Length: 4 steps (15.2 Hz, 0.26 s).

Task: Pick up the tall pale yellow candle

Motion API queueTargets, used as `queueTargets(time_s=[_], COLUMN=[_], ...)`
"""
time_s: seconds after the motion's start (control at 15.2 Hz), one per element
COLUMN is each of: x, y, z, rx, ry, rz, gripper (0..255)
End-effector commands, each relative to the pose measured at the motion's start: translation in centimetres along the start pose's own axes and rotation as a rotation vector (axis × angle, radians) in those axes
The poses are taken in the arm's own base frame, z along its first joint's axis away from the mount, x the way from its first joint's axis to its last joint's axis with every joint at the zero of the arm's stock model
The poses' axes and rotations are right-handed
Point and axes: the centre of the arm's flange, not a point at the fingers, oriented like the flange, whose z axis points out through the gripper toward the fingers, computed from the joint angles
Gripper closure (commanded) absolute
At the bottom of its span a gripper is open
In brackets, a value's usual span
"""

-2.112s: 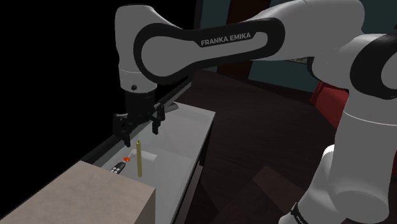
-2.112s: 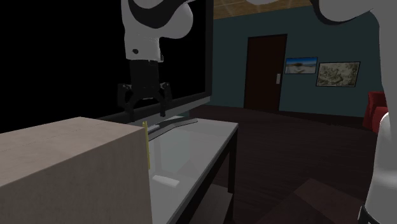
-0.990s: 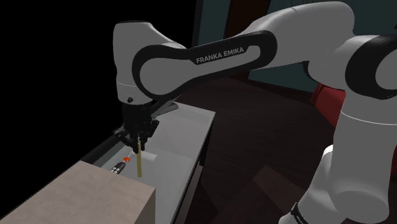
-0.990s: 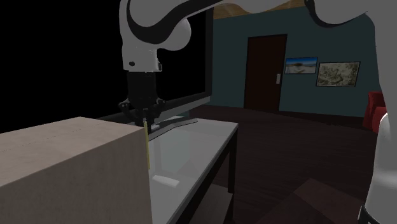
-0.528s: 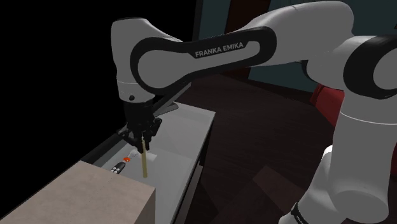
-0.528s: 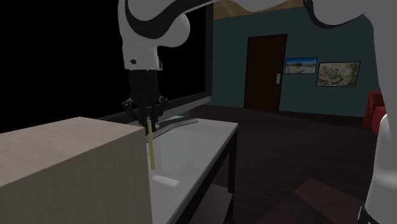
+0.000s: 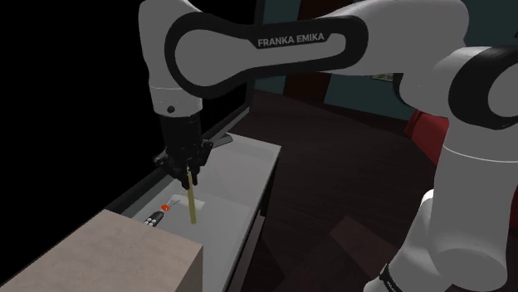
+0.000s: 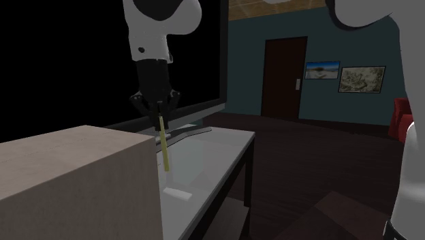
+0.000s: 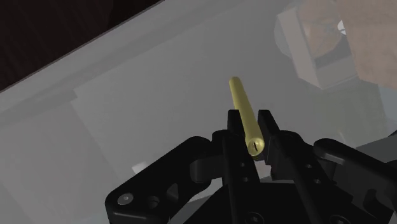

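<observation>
Tool [image 9: 249, 124] clamped on the pale yellow candle [image 8: 164, 146], which hangs slightly tilted over the grey table [image 8: 225, 153].

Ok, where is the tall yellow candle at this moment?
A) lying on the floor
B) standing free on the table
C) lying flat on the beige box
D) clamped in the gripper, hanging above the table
D: the black gripper is shut on the top end of the candle, whose lower end hangs clear of the pale table.
</observation>
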Motion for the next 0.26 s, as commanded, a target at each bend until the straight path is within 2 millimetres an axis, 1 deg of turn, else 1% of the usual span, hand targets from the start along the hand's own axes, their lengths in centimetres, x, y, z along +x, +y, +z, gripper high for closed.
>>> queueTargets(time_s=[0.0,0.07,0.2], x=[0.26,0.21,0.20], y=[-0.30,-0.28,-0.27], z=[-2.44,-2.96,-3.05], rx=[0.046,0.046,0.046], ry=[0.070,0.070,0.070], rz=[-0.001,-0.001,-0.001], gripper=[255,255,255])
